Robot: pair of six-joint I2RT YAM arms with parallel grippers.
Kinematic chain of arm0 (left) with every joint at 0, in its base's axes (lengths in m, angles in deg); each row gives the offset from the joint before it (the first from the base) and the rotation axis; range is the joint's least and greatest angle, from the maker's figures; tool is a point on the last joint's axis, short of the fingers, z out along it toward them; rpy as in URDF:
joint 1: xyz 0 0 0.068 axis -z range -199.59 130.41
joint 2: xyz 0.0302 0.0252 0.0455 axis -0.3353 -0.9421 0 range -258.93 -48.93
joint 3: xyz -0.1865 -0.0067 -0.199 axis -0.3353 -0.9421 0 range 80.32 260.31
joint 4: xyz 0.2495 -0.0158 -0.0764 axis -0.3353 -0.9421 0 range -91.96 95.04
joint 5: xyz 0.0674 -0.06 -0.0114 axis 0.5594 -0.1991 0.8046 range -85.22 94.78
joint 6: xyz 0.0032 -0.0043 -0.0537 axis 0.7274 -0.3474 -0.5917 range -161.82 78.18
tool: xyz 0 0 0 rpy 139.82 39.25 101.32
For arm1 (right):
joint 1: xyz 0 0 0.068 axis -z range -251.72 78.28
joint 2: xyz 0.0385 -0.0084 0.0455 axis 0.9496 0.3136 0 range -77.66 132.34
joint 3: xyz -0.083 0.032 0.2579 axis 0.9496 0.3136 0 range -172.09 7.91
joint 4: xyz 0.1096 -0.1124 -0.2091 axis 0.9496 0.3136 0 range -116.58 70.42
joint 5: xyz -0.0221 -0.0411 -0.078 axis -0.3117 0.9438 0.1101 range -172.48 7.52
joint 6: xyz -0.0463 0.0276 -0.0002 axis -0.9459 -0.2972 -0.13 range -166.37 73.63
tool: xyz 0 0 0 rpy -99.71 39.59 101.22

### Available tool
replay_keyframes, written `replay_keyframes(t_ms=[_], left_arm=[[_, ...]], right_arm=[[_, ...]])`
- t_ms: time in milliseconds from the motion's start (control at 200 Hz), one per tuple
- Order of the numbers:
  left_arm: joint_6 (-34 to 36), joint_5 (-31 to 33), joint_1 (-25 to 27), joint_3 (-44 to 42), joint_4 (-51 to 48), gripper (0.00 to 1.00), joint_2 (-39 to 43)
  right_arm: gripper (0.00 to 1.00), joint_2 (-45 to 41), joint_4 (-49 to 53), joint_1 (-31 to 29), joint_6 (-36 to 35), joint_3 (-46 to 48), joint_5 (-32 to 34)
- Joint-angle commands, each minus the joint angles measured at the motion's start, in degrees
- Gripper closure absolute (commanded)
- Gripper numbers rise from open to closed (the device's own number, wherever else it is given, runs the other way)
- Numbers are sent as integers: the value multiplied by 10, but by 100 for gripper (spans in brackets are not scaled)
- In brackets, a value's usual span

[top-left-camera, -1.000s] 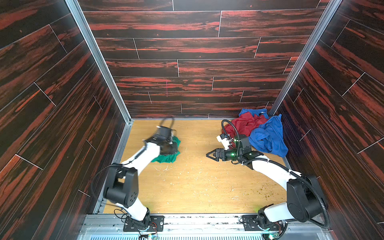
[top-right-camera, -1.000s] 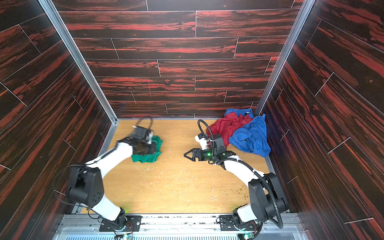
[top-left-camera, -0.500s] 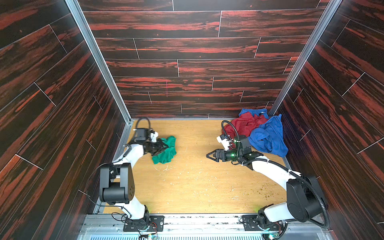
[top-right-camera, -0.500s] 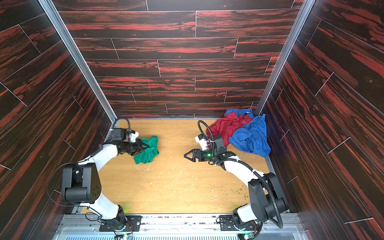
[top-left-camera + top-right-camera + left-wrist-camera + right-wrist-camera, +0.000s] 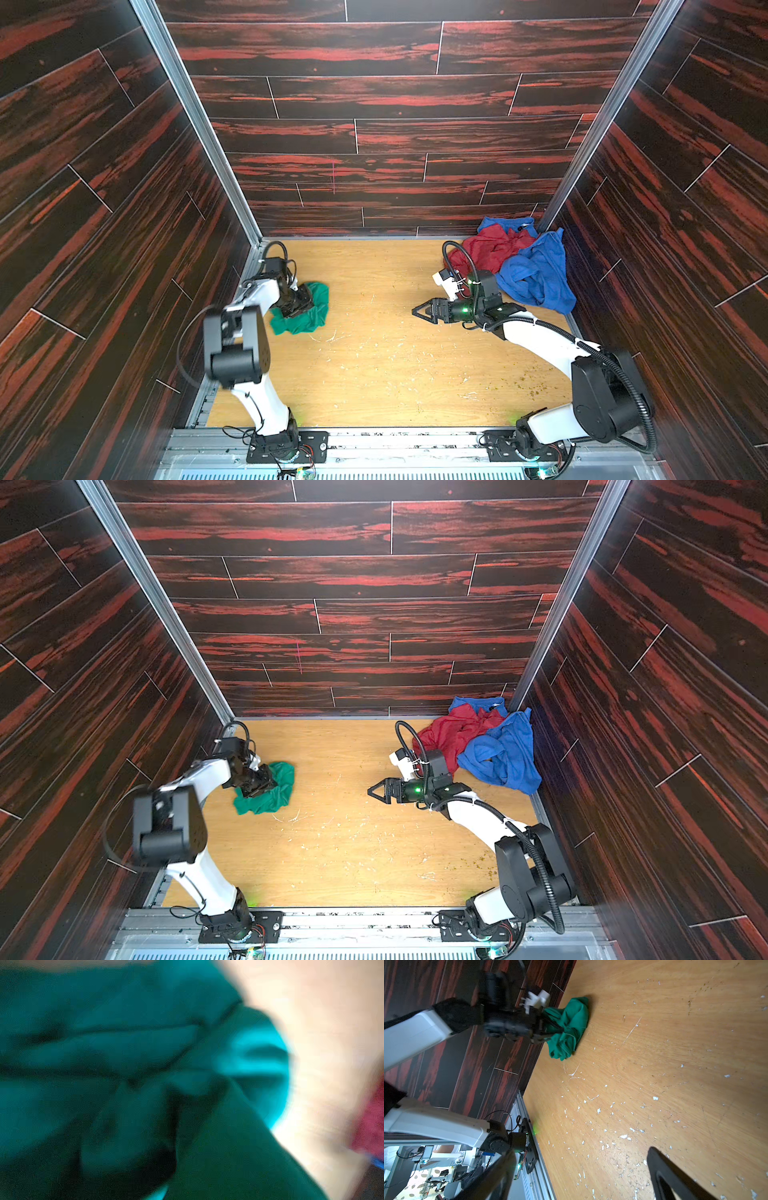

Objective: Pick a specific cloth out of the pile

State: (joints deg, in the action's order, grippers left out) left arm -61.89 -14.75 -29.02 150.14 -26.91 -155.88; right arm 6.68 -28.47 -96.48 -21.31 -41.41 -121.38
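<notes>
— So, the left claw [image 5: 300,306]: what's it doing?

— Clenched on the cloth [image 5: 318,309]. The right wrist view shows the jaws pinched into a fold of the green fabric [image 5: 571,1024], and the left wrist view is filled with blurred green [image 5: 124,1064].

— And the right claw [image 5: 415,311]?

— Released, jaws spread wide, nothing between them. It hangs over bare table [image 5: 395,365], between the green bundle and the pile [image 5: 519,266].

— Where does the cloth sit, then?

— Bunched on the table's left side, close to the left wall, mostly resting on the wood with the left claw buried in its near edge. It's well apart from the pile, which is heaped in the far right corner: the red cloth [image 5: 486,253] with the blue cloth [image 5: 536,274] draped over and beside it.

— Sounds nearly finished.

— I'd judge so. The green piece is clear of the others, touching neither. What seems left is to let go and draw the arm back, unless a set drop spot is wanted; nothing marks one.

— Any brands, labels, lettering?

— None I can read. The garments look plain, the arms show no legible marking, and the clutter glimpsed beyond the table's front rail is too small to make out.
</notes>
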Motion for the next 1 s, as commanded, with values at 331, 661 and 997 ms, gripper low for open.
replay_keyframes(t_ms=[331,661,997], left_arm=[[74,180,66,-25,-52,42,97],[60,420,67,-29,-91,1,158],[82,280,27,34,-76,1,21]], right_arm=[[1,17,-12,-2,9,-9,-10],[1,18,-13,-2,3,-7,-15],[1,3,-2,-2,-6,2,-4]])
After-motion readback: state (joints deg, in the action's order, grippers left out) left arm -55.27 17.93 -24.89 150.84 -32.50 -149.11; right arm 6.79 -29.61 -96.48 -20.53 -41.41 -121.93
